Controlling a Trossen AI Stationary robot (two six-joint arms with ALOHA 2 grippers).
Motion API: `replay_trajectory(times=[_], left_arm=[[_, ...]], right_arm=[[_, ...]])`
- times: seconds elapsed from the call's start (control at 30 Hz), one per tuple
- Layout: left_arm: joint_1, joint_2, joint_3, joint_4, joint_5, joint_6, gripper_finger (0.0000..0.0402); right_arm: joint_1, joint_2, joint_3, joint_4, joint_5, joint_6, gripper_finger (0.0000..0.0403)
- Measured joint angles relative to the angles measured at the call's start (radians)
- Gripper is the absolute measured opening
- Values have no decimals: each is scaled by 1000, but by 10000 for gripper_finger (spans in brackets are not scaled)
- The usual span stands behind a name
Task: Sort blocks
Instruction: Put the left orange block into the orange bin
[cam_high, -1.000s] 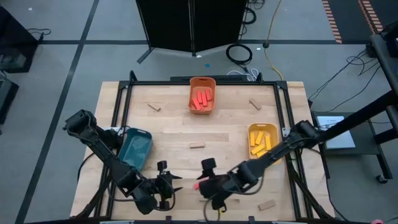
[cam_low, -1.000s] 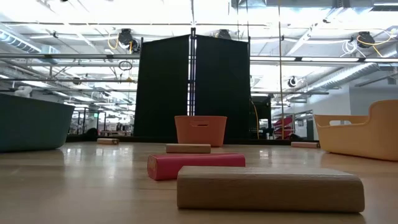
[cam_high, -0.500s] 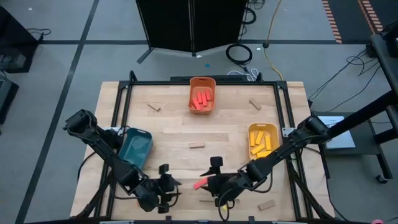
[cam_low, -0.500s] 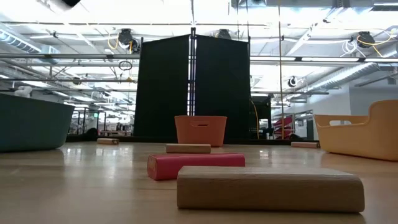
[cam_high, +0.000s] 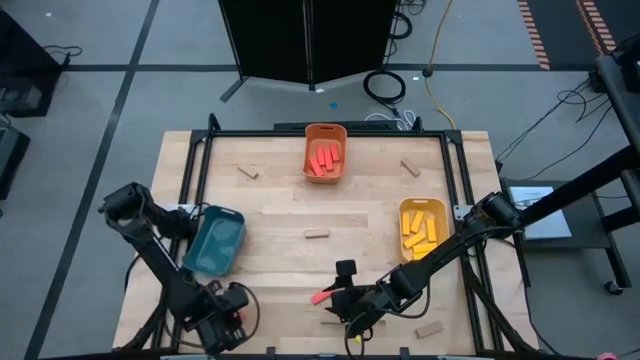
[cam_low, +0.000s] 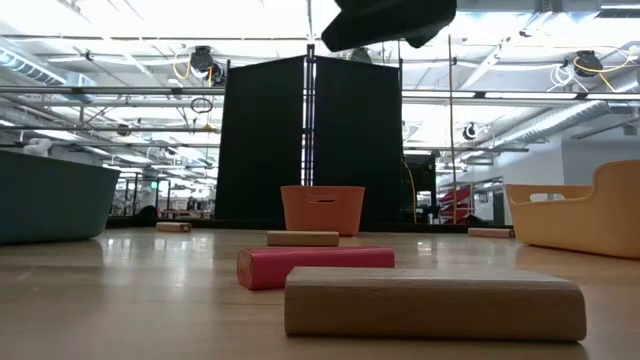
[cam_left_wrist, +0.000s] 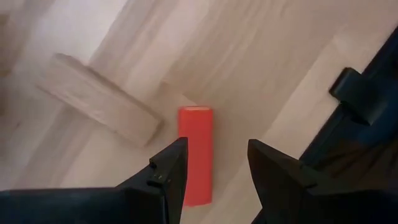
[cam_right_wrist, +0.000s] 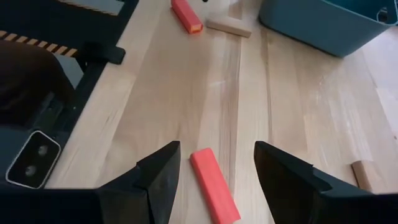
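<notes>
Red, yellow and tan blocks lie flat on the wooden table and in the bins. My right gripper (cam_right_wrist: 216, 148) (cam_high: 340, 292) hangs open over a red block (cam_right_wrist: 214, 186) (cam_high: 322, 296) near the table's near edge; the block lies ahead of its fingertips, untouched. At the table's near left corner my left gripper (cam_left_wrist: 217, 146) (cam_high: 228, 318) points down, open, above a second red block (cam_left_wrist: 196, 152) with a tan block (cam_left_wrist: 99, 99) beside it. In the low view the first red block (cam_low: 315, 267) lies behind a tan block (cam_low: 435, 303), with part of my right gripper (cam_low: 385, 20) above.
The orange bin (cam_high: 325, 152) with red blocks stands at the far middle, the yellow bin (cam_high: 422, 225) with yellow blocks at the right, the teal bin (cam_high: 215, 240) at the left. Loose tan blocks lie at mid-table (cam_high: 316, 235), far left (cam_high: 247, 172), far right (cam_high: 409, 168) and near right (cam_high: 428, 328).
My left gripper has swung toward the table's near left corner and down, rolling its wrist and tipping to point down. My right gripper has sunk toward the red block and now shows at the top of the low view. No block has moved.
</notes>
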Motion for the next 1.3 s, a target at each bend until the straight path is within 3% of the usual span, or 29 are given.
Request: replay_trajectory(times=[0.87, 1.17, 1.3], left_arm=[[-10, 169, 8, 31, 20, 56, 163], [-10, 172, 23, 28, -8, 107, 80], [-8, 152, 44, 34, -92, 169, 74]], right_arm=[[0, 0, 0, -3, 1, -4, 199], [-1, 0, 0, -3, 1, -5, 199], [0, 0, 0, 0, 1, -4, 199]])
